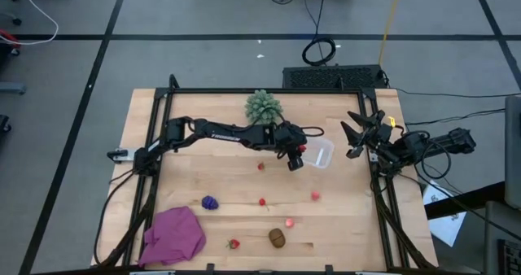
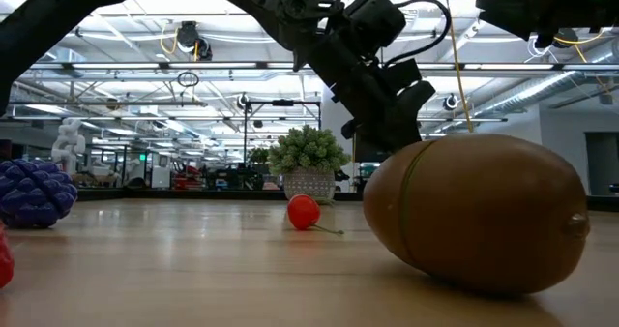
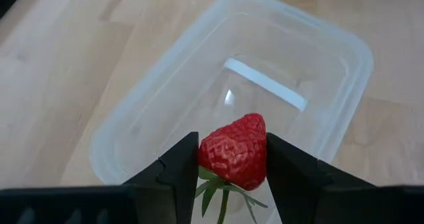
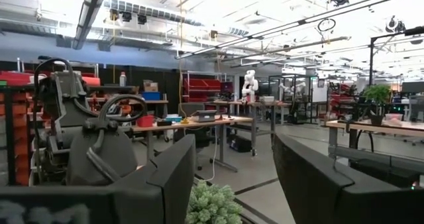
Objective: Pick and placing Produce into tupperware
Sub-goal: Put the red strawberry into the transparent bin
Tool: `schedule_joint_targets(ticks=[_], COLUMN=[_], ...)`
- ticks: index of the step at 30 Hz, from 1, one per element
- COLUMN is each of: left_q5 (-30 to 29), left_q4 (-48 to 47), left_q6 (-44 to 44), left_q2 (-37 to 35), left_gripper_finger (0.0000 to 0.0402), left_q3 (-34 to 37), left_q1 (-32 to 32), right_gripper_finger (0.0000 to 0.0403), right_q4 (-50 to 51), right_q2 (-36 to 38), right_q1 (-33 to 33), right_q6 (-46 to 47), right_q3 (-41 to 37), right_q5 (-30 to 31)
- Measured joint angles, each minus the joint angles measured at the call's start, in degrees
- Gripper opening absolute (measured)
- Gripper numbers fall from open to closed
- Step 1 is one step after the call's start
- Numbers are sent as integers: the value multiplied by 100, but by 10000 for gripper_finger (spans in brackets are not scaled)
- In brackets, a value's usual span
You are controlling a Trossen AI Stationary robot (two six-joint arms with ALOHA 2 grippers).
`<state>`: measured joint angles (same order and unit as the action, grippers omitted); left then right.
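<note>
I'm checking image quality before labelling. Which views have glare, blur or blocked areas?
Low view: the kiwi looms close and soft, hiding the tupperware, with bright ceiling lights behind. Left wrist view: sharp strawberry in the left pincer, a glare streak on the tupperware floor. High view: even light.

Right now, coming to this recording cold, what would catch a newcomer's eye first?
Most striking is the red strawberry pinched in the left tool, hanging just above the clear tupperware near the table's right side. Next comes the brown kiwi, looming right before the low camera at the table's front edge. The right tool waits open at the table's right edge, holding nothing.
</note>
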<state>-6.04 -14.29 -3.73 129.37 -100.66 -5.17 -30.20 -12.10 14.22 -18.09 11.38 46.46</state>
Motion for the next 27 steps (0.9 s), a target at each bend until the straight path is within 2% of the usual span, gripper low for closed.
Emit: schedule_joint_targets(ticks=[15, 27], left_q5=[50, 127], left_q4=[415, 365], left_q6=[-46, -28], left_q2=[193, 205], left_gripper_finger=[157, 157], left_q3=[-2, 4], left_q1=[1, 1], right_gripper_finger=[192, 192], right_q4=[1, 0], right_q2=[-1, -4], right_q1=[0, 0], right_q6=[90, 90], right_q3=[0, 0], right_q5=[-4, -9])
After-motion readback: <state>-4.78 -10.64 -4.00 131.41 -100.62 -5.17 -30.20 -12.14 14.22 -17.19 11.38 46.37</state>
